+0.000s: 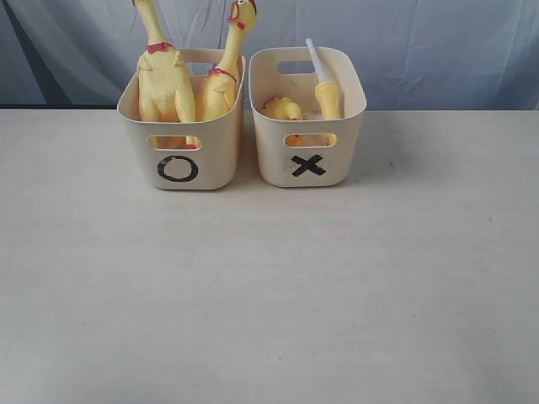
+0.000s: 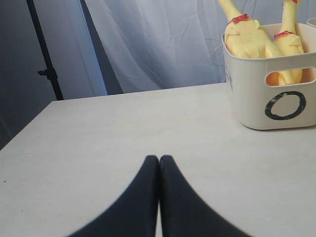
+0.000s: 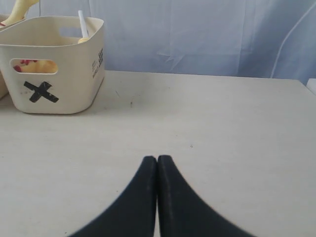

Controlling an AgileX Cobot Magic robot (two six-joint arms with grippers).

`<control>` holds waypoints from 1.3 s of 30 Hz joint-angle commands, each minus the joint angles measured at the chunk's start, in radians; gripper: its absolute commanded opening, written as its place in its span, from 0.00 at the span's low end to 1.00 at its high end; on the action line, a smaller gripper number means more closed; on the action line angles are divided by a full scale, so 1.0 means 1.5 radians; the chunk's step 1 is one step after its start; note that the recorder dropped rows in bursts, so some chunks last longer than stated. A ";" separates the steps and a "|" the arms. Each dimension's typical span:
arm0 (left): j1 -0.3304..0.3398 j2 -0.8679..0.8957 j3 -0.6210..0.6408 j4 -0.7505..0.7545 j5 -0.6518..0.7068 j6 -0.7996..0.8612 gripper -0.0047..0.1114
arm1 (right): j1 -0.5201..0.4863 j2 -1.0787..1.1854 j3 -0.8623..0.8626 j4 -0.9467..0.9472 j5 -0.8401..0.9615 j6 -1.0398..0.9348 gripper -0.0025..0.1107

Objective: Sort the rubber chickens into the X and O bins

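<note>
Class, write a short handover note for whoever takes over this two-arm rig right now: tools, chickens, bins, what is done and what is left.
Left tool: shut, empty, over the table, short of the O bin.
Right tool: shut, empty, over the table, short of the X bin.
O bin: two rubber chickens stand upright, necks above the rim.
X bin: the third chicken lies low inside; a white tube sticks up past the rim.
Done: all three chickens in view are in bins.
Left: apparently nothing to place. The pictures do not show the sorting rule.
</note>
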 commanded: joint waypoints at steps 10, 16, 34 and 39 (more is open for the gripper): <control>-0.008 -0.003 0.003 0.002 0.000 -0.002 0.04 | -0.003 -0.003 0.003 0.001 -0.003 0.003 0.02; -0.008 -0.003 0.003 0.002 0.000 -0.002 0.04 | 0.026 -0.003 0.003 0.001 -0.003 0.003 0.02; -0.008 -0.003 0.003 0.002 0.000 -0.002 0.04 | 0.041 -0.003 0.003 0.001 -0.003 0.003 0.02; -0.008 -0.003 0.003 0.002 0.000 -0.002 0.04 | 0.041 -0.003 0.003 0.001 -0.003 0.003 0.02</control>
